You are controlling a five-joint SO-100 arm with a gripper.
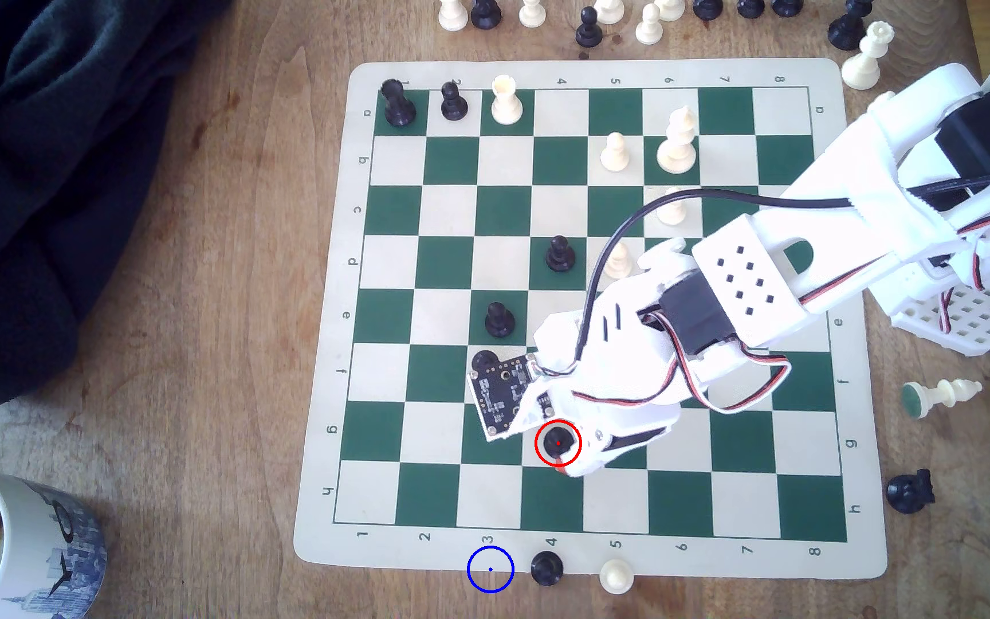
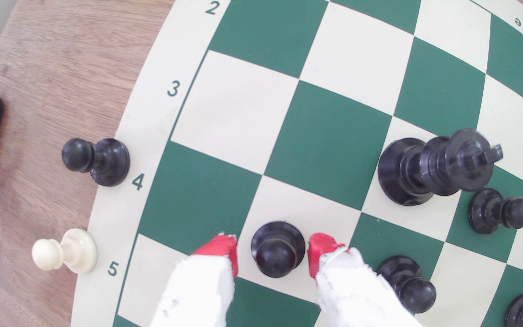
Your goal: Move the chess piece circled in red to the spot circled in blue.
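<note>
Exterior view: the black pawn ringed in red point(image 1: 558, 443) stands upright on the cream square of row g, column 4 of the chess mat point(image 1: 326, 333), second row in from the mat's near edge. The gripper point(image 1: 564, 455) is lowered over it, arm reaching in from the exterior view's right. Wrist view: the same pawn point(image 2: 277, 250) sits between the two red-tipped fingers point(image 2: 222, 248), one on each side; fingers apart, a sliver of cream square visible between each tip and the pawn's base, so no contact with the piece that I can see. The pawn's base is flat on the square, not lifted. The blue ring point(image 1: 490, 569) is drawn at the mat's near border just below the "3" label, straddling the mat edge and the wooden table point(image 1: 213, 357); nothing stands inside it. Just beside the ring, toward the exterior view's right, a black pawn point(image 1: 546, 567) stands off the board near "4", and next to that a cream pawn point(image 1: 616, 575) near "5"; both also appear in the wrist view point(image 2: 96, 161) point(image 2: 65, 250). A taller black piece point(image 2: 427, 169) stands on the board a square or two away from the ringed pawn in the wrist view. A mug point(image 1: 10, 547) sits at the exterior view's lower left corner.
</note>
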